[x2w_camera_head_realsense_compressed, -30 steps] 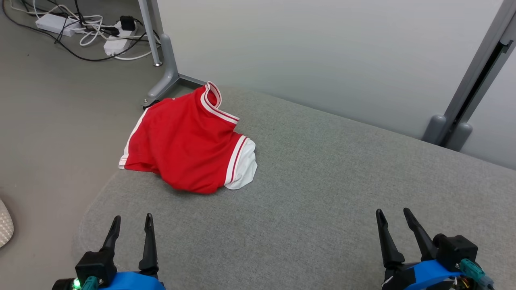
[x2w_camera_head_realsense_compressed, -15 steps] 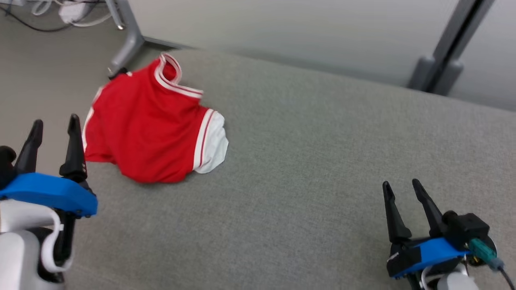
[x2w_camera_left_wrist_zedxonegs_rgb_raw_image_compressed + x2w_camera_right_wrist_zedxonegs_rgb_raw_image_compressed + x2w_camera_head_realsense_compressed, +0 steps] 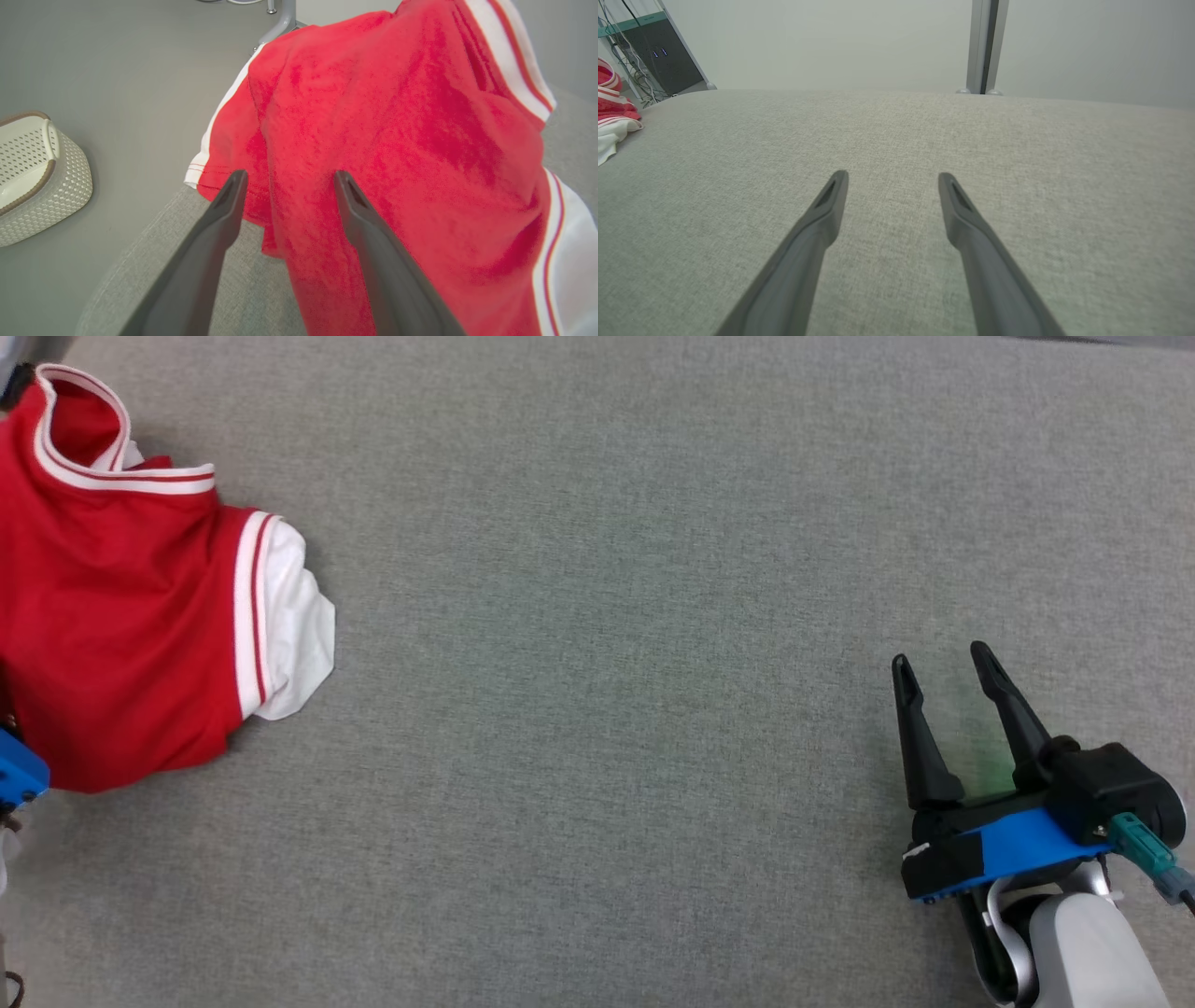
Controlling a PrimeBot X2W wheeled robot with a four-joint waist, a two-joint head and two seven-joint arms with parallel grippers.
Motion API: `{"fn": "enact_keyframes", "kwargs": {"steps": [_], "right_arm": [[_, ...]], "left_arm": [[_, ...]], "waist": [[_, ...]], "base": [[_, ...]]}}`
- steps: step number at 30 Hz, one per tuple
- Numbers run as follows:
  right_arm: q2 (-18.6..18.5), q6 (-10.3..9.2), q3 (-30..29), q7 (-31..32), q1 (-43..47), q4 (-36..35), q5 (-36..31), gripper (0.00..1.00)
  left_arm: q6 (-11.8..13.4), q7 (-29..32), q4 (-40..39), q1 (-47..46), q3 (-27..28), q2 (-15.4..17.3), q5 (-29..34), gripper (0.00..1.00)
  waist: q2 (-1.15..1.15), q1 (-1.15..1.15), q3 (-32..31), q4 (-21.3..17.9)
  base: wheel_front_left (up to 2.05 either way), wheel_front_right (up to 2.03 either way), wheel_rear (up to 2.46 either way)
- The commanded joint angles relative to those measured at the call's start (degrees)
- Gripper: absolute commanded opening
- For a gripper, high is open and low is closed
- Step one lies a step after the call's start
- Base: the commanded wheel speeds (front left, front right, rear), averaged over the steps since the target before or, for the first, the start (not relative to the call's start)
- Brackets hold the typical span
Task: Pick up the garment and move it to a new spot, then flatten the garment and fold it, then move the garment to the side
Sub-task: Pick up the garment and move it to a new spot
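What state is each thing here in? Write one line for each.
red-and-white shirt, crumpled, unfolded, one hem hanging over the grey cushion's edge
left gripper, jaws open, pointing at the shirt, holding nothing
right gripper, jaws open over bare cushion, holding nothing
white perforated basket, upright on the floor

The right gripper [image 3: 938, 654] has two long black tapered fingers [image 3: 920, 747], a blue bracket [image 3: 1018, 835], a black housing [image 3: 1111, 784], a teal connector [image 3: 1141, 845] and a white forearm [image 3: 1088, 943]. The left gripper [image 3: 290, 173] has dark grey fingers, slotted near each tip
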Motion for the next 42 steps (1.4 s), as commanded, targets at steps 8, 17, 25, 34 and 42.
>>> {"fn": "enact_keyframes", "kwargs": {"steps": [8,17,25,34,42], "right_arm": [[-0.23,0.01,0.37,0.1,-1.88,-1.02,0.21,1.0],[-0.23,0.01,0.59,-1.82,-0.83,1.81,2.42,1.0],[-0.23,0.01,0.96,-4.12,1.73,6.56,6.14,1.0],[-0.22,0.01,1.23,-5.83,4.95,10.13,9.49,1.0],[-0.22,0.01,0.88,-6.32,6.3,10.72,10.27,1.0]], "left_arm": [[-1.77,4.48,6.06,-2.53,1.65,-2.91,-6.75,0.85],[-4.58,4.39,3.32,-2.63,1.92,-0.36,-7.45,0.0],[-6.46,4.04,-7.97,-6.41,-0.65,5.03,-3.37,0.0],[-8.67,10.17,-23.36,-14.54,-7.53,4.56,-3.77,0.0],[-10.39,13.38,-30.8,-15.09,-15.2,0.34,-5.47,0.0]], "waist": [[0.0,-0.02,2.13,-2.24],[0.0,-0.02,-3.92,-3.11],[0.0,-0.02,-14.22,-5.03],[0.0,-0.02,-21.52,-10.78],[0.0,-0.02,-23.26,-17.15]], "base": [[0.0,0.0,0.0],[0.0,0.0,0.0],[0.0,0.0,0.0],[0.0,0.0,0.0],[0.0,0.0,0.0]]}}
